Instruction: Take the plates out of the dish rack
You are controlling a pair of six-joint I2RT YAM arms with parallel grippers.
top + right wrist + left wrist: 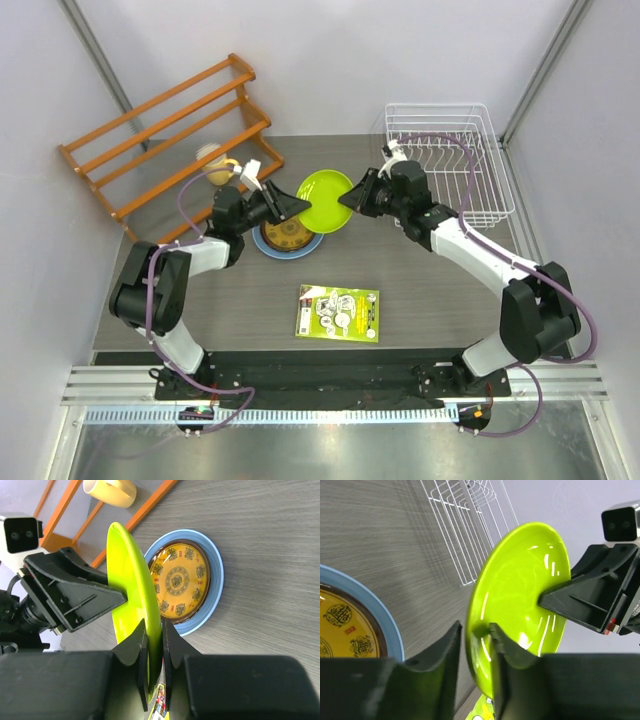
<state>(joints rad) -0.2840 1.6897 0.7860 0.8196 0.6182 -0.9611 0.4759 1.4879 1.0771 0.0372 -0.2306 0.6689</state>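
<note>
The lime green plate hangs roughly flat above the table between my two grippers. My right gripper is shut on its rim, a finger on each face in the right wrist view. My left gripper straddles the opposite rim with a slim gap at the outer finger. The plate also shows in both wrist views. Below it, the orange-yellow plate lies on a dark red rim inside the light blue plate. The white dish rack holds no plates.
The orange wooden shelf rack stands at the back left with a yellow mug beside it. A green printed booklet lies flat near the front middle. Grey walls close the sides.
</note>
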